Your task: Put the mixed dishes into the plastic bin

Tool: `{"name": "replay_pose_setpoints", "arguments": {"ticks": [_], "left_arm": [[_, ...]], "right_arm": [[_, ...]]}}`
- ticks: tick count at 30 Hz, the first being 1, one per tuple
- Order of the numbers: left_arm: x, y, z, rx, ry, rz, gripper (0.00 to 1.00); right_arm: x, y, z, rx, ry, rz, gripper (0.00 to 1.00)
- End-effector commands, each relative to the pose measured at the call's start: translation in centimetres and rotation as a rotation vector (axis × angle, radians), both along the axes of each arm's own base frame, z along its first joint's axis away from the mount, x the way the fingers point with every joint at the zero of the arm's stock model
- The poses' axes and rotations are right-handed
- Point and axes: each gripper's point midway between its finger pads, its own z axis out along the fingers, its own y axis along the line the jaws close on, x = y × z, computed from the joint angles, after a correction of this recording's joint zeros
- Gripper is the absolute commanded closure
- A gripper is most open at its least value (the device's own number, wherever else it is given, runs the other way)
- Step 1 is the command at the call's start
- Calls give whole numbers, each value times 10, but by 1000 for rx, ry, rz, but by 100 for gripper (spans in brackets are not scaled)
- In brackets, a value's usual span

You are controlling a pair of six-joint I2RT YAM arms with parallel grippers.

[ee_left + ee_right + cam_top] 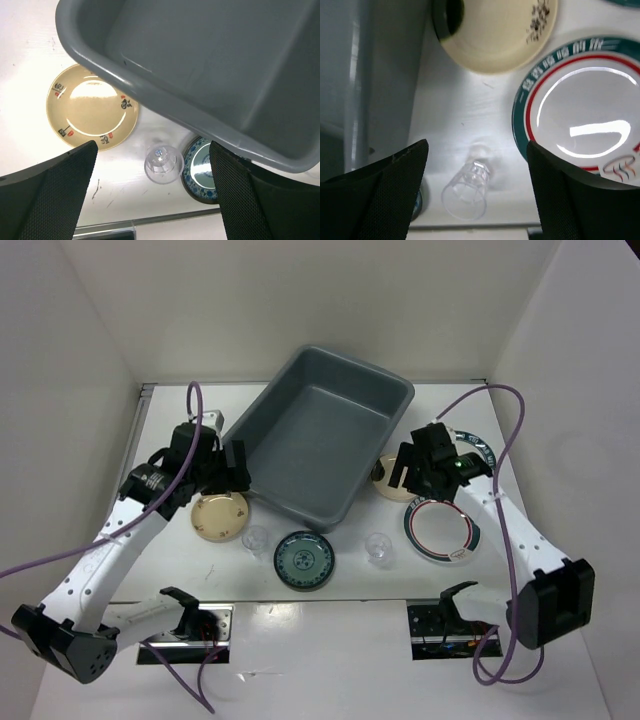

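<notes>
Left end effector (152,147), right end effector (477,145) both spread wide, empty, teal plate (197,170) beside left's finger half hidden under bin (210,65) rim

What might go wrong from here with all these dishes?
The left hand might tip the nearby clear cup reaching for the beige plate. That plate lies flat, close beside the bin, so the hand may bump the bin or slip off the thin rim.

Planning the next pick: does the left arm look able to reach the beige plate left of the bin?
Likely yes: the left pincer hangs open near the beige plate, which lies uncovered; the bin stands close beside.
</notes>
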Motion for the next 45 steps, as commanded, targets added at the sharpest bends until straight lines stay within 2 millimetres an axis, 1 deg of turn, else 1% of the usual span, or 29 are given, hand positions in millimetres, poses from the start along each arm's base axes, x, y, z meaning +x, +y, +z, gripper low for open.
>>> {"name": "replay_pose_setpoints", "arguments": {"ticks": [1,2,3,5,6,8,9,10,11,12,13,14,15,16,17,19,22,25,27,28,29,32,34,35,37,39,41,43,45], "left_arm": [[-9,6,1,12,5,1,1],[-7,5,10,3,-18,2,1],[-7,5,10,3,-18,2,1],[-6,4,19,-16,-45,8,1],[-3,5,26,-33,-88,27,1],[-2,5,24,-33,-88,27,1],[-1,5,28,-43,-109,27,1],[-2,5,24,-38,-100,27,1],[0,4,26,-43,-109,27,1],[0,4,18,-33,-87,27,1],[2,3,15,-29,-77,27,1],[3,1,17,-38,-84,21,1],[5,-1,12,-34,-75,8,1],[7,-2,11,-34,-75,8,1],[7,-2,11,-34,-75,8,1],[10,-3,9,-26,-75,2,1],[11,-3,7,-15,-68,-6,1],[11,-3,6,-8,-69,-12,1],[11,-3,6,-8,-69,-12,1],[10,-2,2,-4,-59,-12,1],[9,-2,5,-7,-68,-12,1],[7,-1,3,-7,-68,-12,1],[7,-1,3,-7,-68,-12,1],[7,-1,3,-7,-68,-12,1],[7,-1,3,-7,-68,-12,1],[7,-1,4,-11,-76,-12,1],[7,0,4,-4,-77,-18,1],[6,0,7,-8,-87,-17,1],[5,1,9,-5,-97,-23,1]], "right_arm": [[-21,2,-12,-18,186,35,23],[-31,1,-18,-25,250,41,26],[-36,3,-19,-17,273,49,33],[-51,5,-24,4,335,52,39],[-59,6,-30,16,373,48,42],[-66,5,-32,19,389,33,42],[-75,8,-37,50,411,27,42],[-82,13,-39,63,425,39,42],[-91,21,-43,102,436,59,42],[-96,29,-45,125,442,75,42],[-108,42,-53,137,473,102,42],[-110,52,-52,158,458,126,42],[-121,66,-58,175,479,136,40],[-129,74,-60,170,484,170,40],[-128,75,-62,178,481,161,40],[-133,93,-67,214,481,189,40],[-132,95,-74,191,480,185,43],[-130,89,-78,160,479,142,45],[-134,83,-80,141,499,120,46],[-130,79,-81,121,480,94,47],[-132,73,-82,97,487,70,49],[-131,67,-82,70,484,46,49],[-128,71,-67,110,453,23,50],[-124,68,-61,104,431,-4,50],[-123,64,-58,89,417,-22,50],[-123,61,-63,78,427,-52,50],[-126,60,-69,66,448,-66,54],[-120,56,-74,50,425,-102,60],[-119,55,-76,41,426,-115,60]]}}
